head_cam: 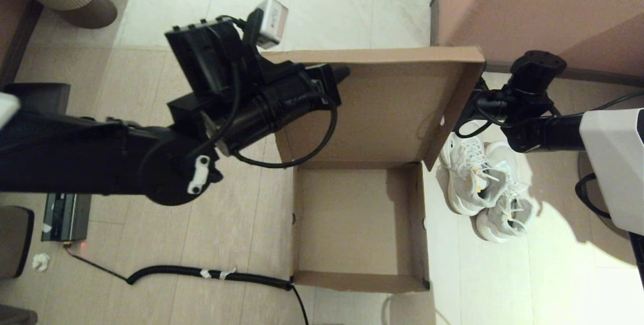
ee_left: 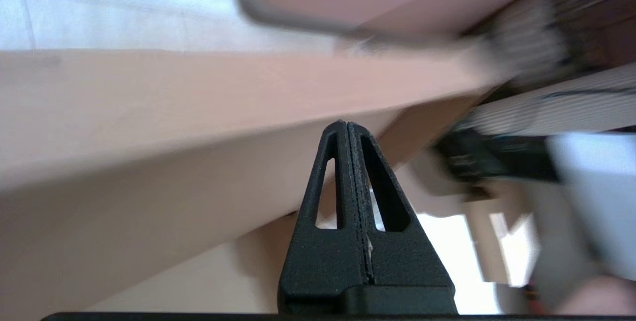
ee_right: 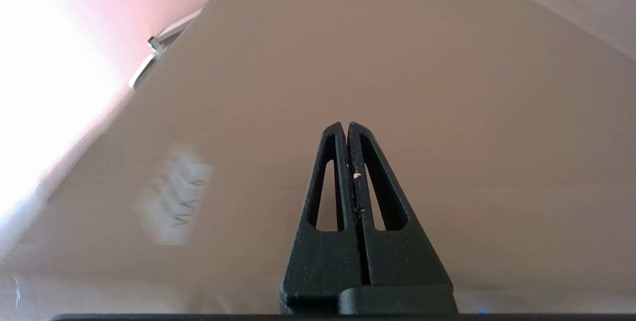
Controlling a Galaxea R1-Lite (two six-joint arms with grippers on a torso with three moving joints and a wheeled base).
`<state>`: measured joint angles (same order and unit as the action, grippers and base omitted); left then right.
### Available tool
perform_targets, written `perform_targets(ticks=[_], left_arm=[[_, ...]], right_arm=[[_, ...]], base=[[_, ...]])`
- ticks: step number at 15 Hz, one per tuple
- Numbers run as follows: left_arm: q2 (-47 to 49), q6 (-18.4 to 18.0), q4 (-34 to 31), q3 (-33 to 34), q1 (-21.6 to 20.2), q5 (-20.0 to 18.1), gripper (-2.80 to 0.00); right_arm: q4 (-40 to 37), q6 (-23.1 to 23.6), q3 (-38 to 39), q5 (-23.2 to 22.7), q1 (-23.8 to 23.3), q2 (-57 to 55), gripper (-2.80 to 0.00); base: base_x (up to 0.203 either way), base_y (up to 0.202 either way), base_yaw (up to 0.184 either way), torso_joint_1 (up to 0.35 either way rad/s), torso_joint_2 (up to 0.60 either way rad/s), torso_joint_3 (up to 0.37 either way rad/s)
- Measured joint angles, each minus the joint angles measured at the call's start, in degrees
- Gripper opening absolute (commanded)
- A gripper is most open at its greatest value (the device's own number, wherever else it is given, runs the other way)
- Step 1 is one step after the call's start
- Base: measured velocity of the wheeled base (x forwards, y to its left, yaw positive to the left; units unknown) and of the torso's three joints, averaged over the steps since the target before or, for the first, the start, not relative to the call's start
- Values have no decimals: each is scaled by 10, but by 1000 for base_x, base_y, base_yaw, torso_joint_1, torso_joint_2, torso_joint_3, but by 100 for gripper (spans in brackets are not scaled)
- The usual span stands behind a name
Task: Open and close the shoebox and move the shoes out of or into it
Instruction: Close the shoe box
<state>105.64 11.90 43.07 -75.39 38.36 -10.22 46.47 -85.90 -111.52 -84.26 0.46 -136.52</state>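
The brown cardboard shoebox [head_cam: 359, 280] sits on the floor with nothing inside, its hinged lid [head_cam: 382, 108] tilted up and back. The white sneakers [head_cam: 483, 184] lie side by side on the floor just right of the box. My left gripper [head_cam: 343, 70] is shut and empty, its tip at the lid's upper left edge; the left wrist view shows the shut gripper [ee_left: 346, 123] against the lid [ee_left: 149, 112]. My right gripper [ee_right: 348, 124] is shut and empty, pointing at the lid's outer face [ee_right: 422, 72] near a white sticker [ee_right: 176, 197]. In the head view the lid mostly hides it.
A large pinkish-brown furniture block [head_cam: 543, 8] stands behind the box and shoes. A black coiled cable [head_cam: 211, 272] runs across the floor to the box's near left corner. A power strip [head_cam: 65, 217] and crumpled paper [head_cam: 41, 261] lie at far left.
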Motion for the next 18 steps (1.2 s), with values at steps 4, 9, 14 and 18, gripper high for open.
perform_targets(ticks=[4, 9, 14, 18], left_arm=[[-72, 7, 2, 68, 41, -2, -280], [-93, 6, -21, -37, -33, -2, -280], [33, 21, -22, -118, -192, -45, -280], [195, 38, 1, -214, -228, -61, -280]], right_arm=[[1, 0, -2, 0, 12, -3, -280], [2, -8, 11, -15, 15, 3, -280], [23, -9, 87, -19, 11, 42, -280], [60, -9, 165, -20, 9, 75, -280]], base=[[0, 0, 0, 0, 0, 0], [0, 0, 0, 0, 0, 0], [0, 0, 0, 0, 0, 0], [0, 0, 0, 0, 0, 0]])
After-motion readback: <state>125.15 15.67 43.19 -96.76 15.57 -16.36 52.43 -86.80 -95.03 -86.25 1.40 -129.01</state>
